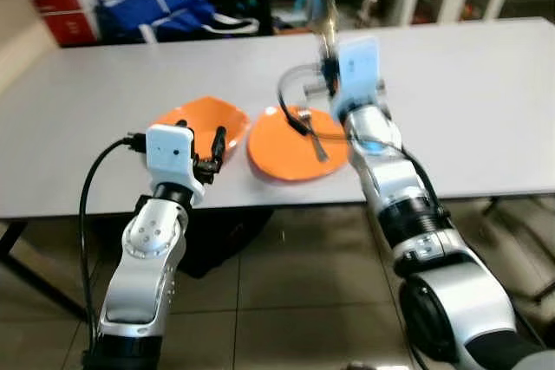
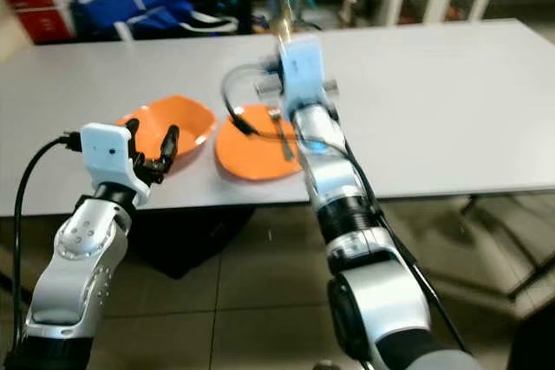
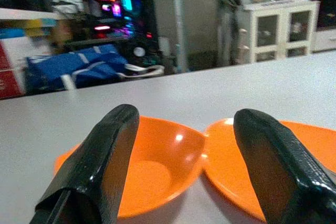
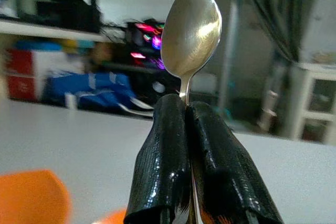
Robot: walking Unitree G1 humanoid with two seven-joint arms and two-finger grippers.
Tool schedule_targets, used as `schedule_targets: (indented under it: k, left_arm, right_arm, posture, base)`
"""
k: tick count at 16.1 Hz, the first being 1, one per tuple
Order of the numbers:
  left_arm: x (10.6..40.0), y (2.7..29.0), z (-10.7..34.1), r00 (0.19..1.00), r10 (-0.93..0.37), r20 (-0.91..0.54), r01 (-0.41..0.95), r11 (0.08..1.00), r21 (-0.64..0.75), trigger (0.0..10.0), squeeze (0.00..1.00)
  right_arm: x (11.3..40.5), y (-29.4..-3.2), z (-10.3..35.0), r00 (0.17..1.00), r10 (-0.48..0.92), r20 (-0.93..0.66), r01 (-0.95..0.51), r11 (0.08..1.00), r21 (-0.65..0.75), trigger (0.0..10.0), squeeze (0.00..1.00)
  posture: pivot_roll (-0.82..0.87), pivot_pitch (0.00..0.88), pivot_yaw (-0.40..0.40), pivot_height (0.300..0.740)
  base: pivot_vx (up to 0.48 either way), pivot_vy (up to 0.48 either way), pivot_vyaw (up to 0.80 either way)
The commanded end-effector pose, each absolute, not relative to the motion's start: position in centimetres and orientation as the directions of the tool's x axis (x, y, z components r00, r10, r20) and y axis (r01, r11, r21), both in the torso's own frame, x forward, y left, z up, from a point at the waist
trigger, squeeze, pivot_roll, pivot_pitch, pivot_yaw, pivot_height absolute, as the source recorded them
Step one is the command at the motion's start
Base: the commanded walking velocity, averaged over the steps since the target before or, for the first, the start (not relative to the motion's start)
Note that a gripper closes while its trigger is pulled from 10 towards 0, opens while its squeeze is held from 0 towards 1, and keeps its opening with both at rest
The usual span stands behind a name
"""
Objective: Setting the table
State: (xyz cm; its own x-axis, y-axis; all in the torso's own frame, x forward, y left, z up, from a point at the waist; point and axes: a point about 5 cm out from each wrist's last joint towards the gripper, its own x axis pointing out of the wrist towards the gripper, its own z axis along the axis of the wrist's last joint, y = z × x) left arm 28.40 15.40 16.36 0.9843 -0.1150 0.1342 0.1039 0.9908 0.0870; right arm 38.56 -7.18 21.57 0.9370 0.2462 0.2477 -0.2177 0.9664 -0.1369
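Spoon [image 4: 190, 31] sits pinched by its handle in the right gripper [image 4: 189, 124], whose two fingers are pressed together on the stem just below the bowl of the spoon, which stands upright above them. In the eye views that gripper hovers over the plate [image 1: 282, 153], toward its 1 o'clock edge, well above the table [image 1: 468, 93]. A fork [image 1: 310, 134] already lies on the plate, running from about 11 o'clock toward 5 o'clock. The bowl [image 1: 201, 123] rests at the plate's 9 o'clock, its rim just touching or nearly touching the plate's.

The left gripper [image 1: 201, 145] hangs at the bowl's 6 o'clock, near the table edge, fingers [image 3: 100, 166] spread wide with nothing between them.

The spoon looks like polished metal: light, stiff and probably slippery, so a narrow pinch on the thin stem could let it swivel. Holding it near the neck, as now, seems sound, but it likely needs laying down gently and flat, since it may clatter or slide on the smooth plate. The plate and bowl look like light plastic that a nudge could shift.
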Motion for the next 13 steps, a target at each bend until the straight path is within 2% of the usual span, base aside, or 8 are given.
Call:
schedule_targets:
  k: [1,6,13]
  left_arm:
    - [28.4,15.6,16.6,0.985,-0.102,0.137,0.088,0.991,0.104,10.0,0.0]
    - [28.6,15.6,16.2,0.99,-0.099,0.105,0.087,0.99,0.11,10.0,0.0]
    - [28.2,16.6,15.1,0.996,-0.06,0.062,0.055,0.995,0.079,10.0,0.0]
  right_arm:
    - [38.4,-7.7,18.9,0.961,0.234,0.15,-0.218,0.969,-0.113,10.0,0.0]
    - [38.2,-7.5,17.3,0.963,0.242,0.117,-0.226,0.965,-0.129,10.0,0.0]
    - [36.7,-8.6,15.2,0.966,0.228,0.118,-0.209,0.966,-0.155,10.0,0.0]
  posture:
    - [-0.06,0.0,0.08,0.74]
    - [-0.07,0.0,0.086,0.74]
    - [-0.09,0.0,0.087,0.74]
  base:
    - [0.0,0.0,0.0]
    - [0.0,0.0,0.0]
    - [0.0,0.0,0.0]
